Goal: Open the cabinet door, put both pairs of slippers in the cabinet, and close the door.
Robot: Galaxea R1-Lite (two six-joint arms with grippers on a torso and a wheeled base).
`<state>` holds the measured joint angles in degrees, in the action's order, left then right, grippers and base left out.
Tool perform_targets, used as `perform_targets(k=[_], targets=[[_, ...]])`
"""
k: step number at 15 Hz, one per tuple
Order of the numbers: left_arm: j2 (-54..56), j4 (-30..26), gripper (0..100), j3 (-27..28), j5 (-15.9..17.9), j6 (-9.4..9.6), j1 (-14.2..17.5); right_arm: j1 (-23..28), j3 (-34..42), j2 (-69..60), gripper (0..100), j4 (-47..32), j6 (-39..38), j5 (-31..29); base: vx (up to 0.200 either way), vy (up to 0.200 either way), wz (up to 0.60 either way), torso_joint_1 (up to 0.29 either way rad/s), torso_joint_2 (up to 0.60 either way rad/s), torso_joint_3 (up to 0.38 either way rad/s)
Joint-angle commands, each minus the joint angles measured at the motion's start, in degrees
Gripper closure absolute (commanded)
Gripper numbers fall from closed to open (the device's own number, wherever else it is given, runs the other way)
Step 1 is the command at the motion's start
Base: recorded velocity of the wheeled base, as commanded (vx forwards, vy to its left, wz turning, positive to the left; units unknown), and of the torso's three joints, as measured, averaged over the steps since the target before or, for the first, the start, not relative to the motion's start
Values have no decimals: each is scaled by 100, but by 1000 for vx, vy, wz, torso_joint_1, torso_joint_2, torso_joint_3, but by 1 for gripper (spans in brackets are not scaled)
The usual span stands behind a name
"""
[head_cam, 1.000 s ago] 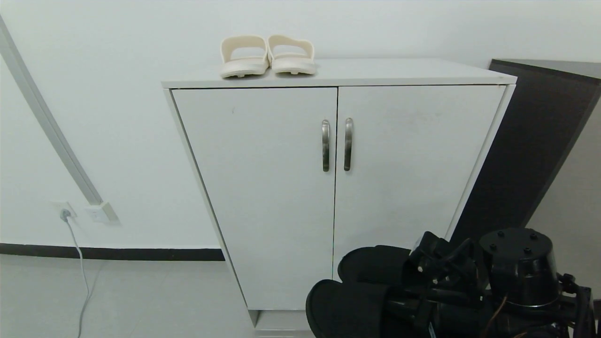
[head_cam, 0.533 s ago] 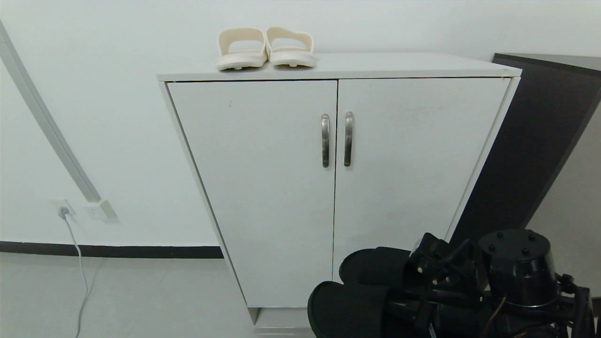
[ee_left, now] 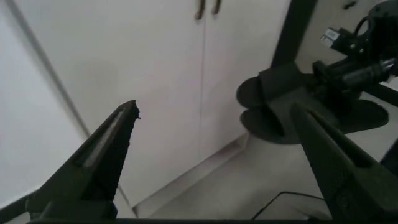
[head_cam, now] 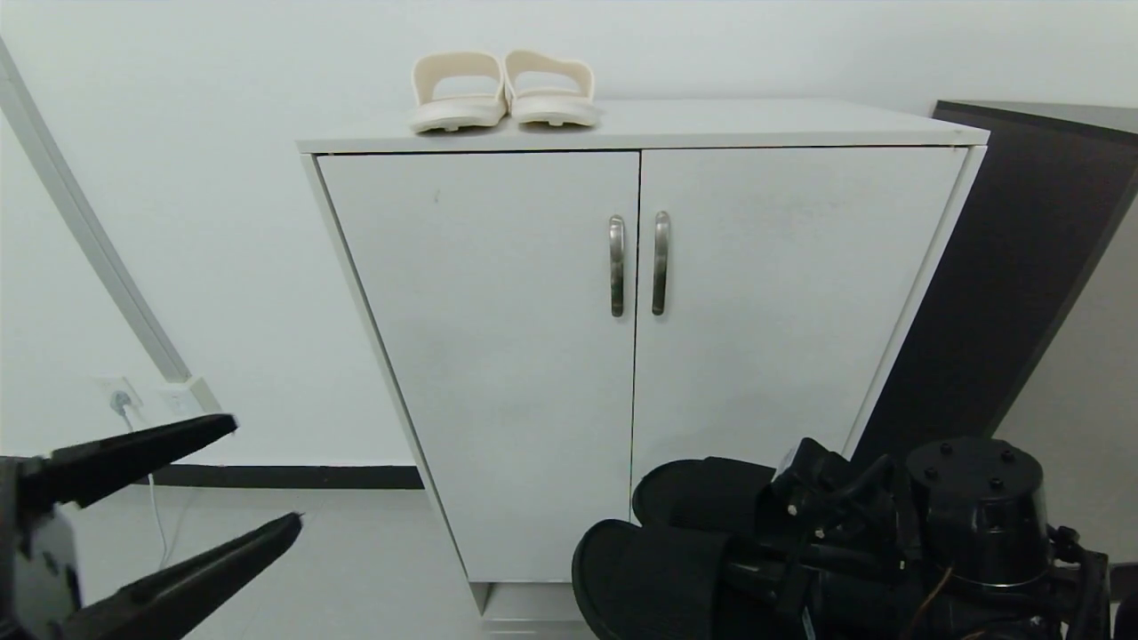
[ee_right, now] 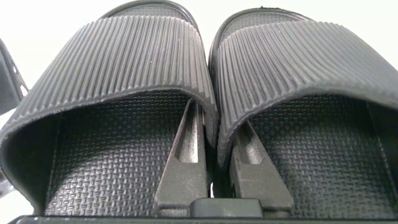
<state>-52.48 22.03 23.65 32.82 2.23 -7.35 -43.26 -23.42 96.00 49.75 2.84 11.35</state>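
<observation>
The black slippers are pinched together by the right gripper before the closed cabinet; the left gripper is held with jaws wide apart.

The cabinet has smooth, matt white panels. Its two handles are brushed metal with a dull sheen. The cream slippers look smooth, matt and rubbery. The black slippers are matt rubber, with ribbed straps and pebbled footbeds.
</observation>
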Motion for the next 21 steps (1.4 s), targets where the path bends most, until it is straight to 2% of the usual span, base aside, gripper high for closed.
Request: perform_targets(k=[1, 3, 5, 6, 9, 12, 14, 16, 17, 19, 21], targets=[[-1704, 741, 0, 685, 85, -30, -856, -7, 145, 112, 100, 131, 15, -1, 0, 0, 0, 0, 0, 0], [-2223, 1067, 0, 1124, -12, -276, -1330, -7, 162, 129, 100, 140, 6, -1, 0, 0, 0, 0, 0, 0], [-2759, 1260, 0, 1757, -399, -645, -1814, -15, 145, 209, 100, 149, -3, -1, 0, 0, 0, 0, 0, 0], [-3005, 1322, 0, 2074, -566, -733, -2007, -15, 162, 235, 100, 149, -3, -1, 0, 0, 0, 0, 0, 0], [-3620, 1295, 0, 2988, -619, -786, -2429, -7, 136, 209, 100, 149, -29, -10, 0, 0, 0, 0, 0, 0], [-4165, 1190, 0, 3770, -592, -997, -2833, -7, 101, 244, 100, 149, -223, -1, 0, 0, 0, 0, 0, 0], [-4569, 671, 0, 4482, -478, -1049, -3009, -7, 101, 261, 100, 149, -223, -1, 0, 0, 0, 0, 0, 0], [-4798, 539, 0, 4824, -373, -1322, -3053, -7, 101, 252, 100, 149, -223, -1, 0, 0, 0, 0, 0, 0], [-4947, 539, 0, 5044, -320, -1629, -3053, -7, 101, 252, 100, 149, -223, -1, 0, 0, 0, 0, 0, 0], [-5070, 539, 0, 5220, -302, -1761, -3044, -7, 101, 270, 100, 149, -223, -10, 0, 0, 0, 0, 0, 0], [-5167, 495, 0, 5317, -416, -1788, -3035, -7, 92, 323, 100, 149, -223, -10, 0, 0, 0, 0, 0, 0]])
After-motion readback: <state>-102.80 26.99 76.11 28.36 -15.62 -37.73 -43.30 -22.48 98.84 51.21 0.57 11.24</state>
